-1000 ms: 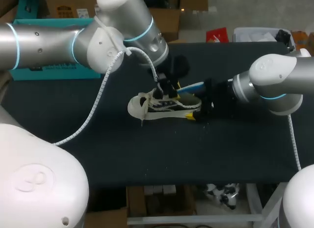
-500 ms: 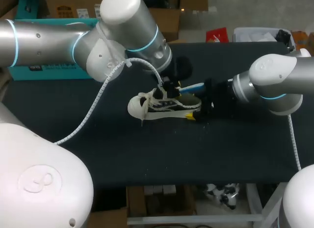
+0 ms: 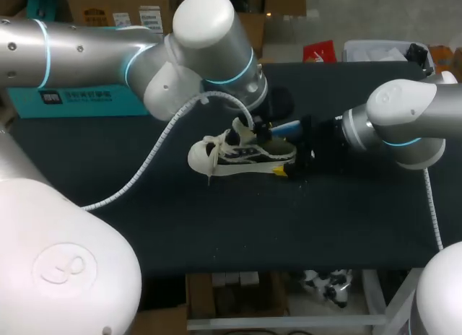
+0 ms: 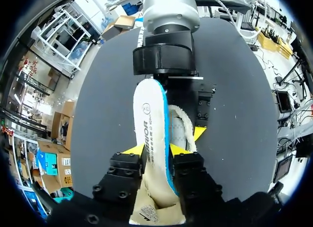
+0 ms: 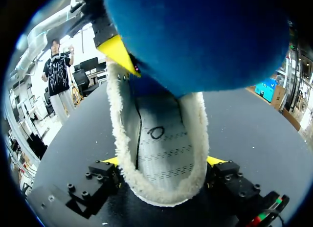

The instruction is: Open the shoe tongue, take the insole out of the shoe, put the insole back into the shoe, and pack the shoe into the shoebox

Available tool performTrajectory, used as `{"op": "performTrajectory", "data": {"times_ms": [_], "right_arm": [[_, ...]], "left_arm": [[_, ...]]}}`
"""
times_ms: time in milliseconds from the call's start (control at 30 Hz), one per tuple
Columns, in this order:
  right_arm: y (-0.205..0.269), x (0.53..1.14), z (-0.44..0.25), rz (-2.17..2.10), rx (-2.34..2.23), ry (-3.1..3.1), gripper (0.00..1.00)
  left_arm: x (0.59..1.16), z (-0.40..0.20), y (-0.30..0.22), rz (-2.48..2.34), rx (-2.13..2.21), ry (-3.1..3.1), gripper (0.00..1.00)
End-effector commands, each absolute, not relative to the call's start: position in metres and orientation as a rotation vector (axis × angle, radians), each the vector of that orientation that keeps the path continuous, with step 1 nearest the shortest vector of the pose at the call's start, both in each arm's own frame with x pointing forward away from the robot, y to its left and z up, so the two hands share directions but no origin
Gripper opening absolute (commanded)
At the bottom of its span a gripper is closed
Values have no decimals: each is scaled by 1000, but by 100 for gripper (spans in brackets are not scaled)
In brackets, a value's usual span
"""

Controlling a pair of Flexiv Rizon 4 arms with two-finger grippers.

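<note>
A white low shoe (image 3: 234, 154) with loose laces stands on its sole mid-table, toe to the left. My left gripper (image 3: 254, 130) hangs over its opening, shut on the insole (image 4: 150, 134), whose white underside and blue edge stand up between the yellow fingertips (image 4: 134, 149). The blue insole (image 3: 286, 125) sticks out of the shoe toward the heel. My right gripper (image 5: 162, 162) is shut on the fleece-lined heel of the shoe (image 5: 161, 153) from both sides, with the blue insole (image 5: 195, 36) looming above it. The teal shoebox (image 3: 72, 98) stands at the back left.
The black tabletop (image 3: 216, 219) stretches from the shoe to the front edge. My left arm's white cable (image 3: 155, 151) hangs over the table left of the shoe. My right arm (image 4: 166, 56) lies to the right of the left gripper.
My left arm has shifted right over the shoe's opening, and its fingers have narrowed onto the insole. The right arm and the shoe have stayed put.
</note>
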State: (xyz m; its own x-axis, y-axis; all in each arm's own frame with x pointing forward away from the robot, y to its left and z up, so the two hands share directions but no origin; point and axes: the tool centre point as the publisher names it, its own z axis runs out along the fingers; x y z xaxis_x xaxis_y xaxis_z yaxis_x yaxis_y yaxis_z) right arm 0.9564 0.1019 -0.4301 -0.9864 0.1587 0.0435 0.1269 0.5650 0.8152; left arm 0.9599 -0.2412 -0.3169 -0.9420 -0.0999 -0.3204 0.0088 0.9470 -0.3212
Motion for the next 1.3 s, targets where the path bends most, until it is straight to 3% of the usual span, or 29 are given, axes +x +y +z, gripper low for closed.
{"op": "performTrajectory", "data": {"times_ms": [33, 500, 533, 567, 1300], "right_arm": [[102, 956, -435, 1430, 249, 2749, 0], [101, 957, -433, 1414, 263, 2753, 2], [101, 957, -432, 1412, 265, 2754, 26], [100, 956, -431, 1411, 266, 2752, 100], [42, 936, -378, 1161, 441, 2779, 100]], "left_arm": [[964, -318, -245, -465, -69, 2761, 0], [944, -282, -251, -633, 68, 2747, 0], [942, -279, -253, -656, 92, 2749, 0], [940, -275, -256, -667, 102, 2742, 0], [912, -198, -287, -1197, 390, 2654, 0]]}}
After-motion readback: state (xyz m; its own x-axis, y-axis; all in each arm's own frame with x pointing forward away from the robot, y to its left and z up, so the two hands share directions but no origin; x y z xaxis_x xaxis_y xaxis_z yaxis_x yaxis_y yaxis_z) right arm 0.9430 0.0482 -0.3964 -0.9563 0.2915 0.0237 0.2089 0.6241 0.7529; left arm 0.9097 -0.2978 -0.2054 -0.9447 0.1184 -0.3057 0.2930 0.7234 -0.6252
